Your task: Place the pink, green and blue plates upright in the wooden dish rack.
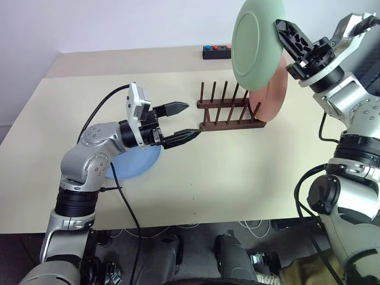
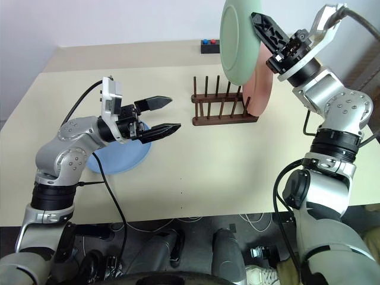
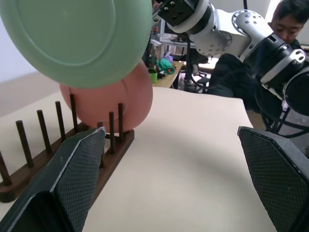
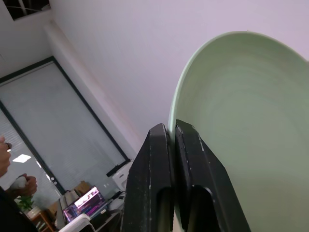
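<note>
From the head views, the right gripper (image 1: 284,31) was raised above the far right end of the wooden dish rack (image 1: 230,113), its fingers pinched shut on the rim of the green plate (image 1: 256,41), which hung on edge in the air, tilted, over the rack's right end. The pink plate (image 1: 270,98) already stood upright in the rack's rightmost slot, just below and behind the green one. The blue plate (image 1: 138,163) lay flat on the tabletop (image 1: 237,178) at the left, partly under the left arm. The left gripper (image 1: 179,122) hovered above the tabletop just left of the rack with its fingers spread wide and holding nothing.

In the left wrist view, the two wide-apart fingers (image 3: 77,169) framed the rack's near end; the green plate (image 3: 77,38) hung above the pegs and overlapped the pink plate (image 3: 120,101), which sat between the last pegs. A person sat beyond the tabletop's right side.

In the right wrist view, the two black fingers (image 4: 193,183) were closed tight on the edge of the green plate (image 4: 251,121).

The step in hand looked like the second plate's placement. The next move would call for bringing the green plate down, turned so its edge lines up with a free slot beside the pink plate, and letting go only once it is seated.
</note>
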You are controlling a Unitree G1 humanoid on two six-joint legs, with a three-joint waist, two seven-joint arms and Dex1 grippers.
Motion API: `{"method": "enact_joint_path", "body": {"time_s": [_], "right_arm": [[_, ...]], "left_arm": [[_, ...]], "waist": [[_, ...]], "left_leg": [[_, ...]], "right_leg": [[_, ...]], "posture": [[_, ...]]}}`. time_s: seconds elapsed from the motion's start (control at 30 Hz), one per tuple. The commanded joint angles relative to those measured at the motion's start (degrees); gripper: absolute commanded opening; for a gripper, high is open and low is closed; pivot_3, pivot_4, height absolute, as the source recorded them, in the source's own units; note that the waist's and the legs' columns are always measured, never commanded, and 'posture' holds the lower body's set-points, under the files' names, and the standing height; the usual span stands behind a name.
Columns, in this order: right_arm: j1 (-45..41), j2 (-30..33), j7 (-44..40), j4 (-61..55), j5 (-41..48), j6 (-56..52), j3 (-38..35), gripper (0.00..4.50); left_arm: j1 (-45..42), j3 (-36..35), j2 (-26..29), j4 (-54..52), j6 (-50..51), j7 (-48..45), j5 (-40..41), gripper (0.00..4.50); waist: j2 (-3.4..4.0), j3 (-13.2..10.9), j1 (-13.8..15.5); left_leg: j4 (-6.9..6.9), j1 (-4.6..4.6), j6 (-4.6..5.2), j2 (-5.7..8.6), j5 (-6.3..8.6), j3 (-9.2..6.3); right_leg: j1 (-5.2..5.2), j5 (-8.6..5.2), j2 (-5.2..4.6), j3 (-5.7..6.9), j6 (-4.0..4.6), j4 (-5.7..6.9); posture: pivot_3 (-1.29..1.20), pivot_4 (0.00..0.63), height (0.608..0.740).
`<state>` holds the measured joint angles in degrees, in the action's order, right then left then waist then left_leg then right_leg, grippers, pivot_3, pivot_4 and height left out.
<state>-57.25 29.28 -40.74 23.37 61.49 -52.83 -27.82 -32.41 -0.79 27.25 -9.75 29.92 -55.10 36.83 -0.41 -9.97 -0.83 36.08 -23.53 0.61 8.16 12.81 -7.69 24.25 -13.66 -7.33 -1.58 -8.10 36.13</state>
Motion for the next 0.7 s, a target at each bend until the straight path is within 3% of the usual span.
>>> {"method": "enact_joint_path", "body": {"time_s": [0.03,0.7], "right_arm": [[0.8,-0.8,-0.5,-2.1,-0.8,2.0,0.1,0.03],[5.1,-3.1,0.4,-1.9,-3.6,4.0,0.5,0.03]], "left_arm": [[-0.5,-1.0,0.7,-2.0,-0.2,-0.1,0.6,4.5],[-0.6,-1.1,0.9,-2.8,0.3,0.2,0.9,4.5]], "waist": [[0.0,0.0,0.0],[0.0,0.0,-0.1]], "left_leg": [[0.0,0.0,0.0,0.0,0.0,0.0],[-0.01,0.0,0.0,0.0,0.0,-0.01]], "right_leg": [[0.0,0.0,0.0,0.0,0.0,0.0],[0.01,0.0,0.01,0.0,0.0,0.0]], "posture": [[0.0,0.15,0.74],[0.0,0.15,0.74]]}}
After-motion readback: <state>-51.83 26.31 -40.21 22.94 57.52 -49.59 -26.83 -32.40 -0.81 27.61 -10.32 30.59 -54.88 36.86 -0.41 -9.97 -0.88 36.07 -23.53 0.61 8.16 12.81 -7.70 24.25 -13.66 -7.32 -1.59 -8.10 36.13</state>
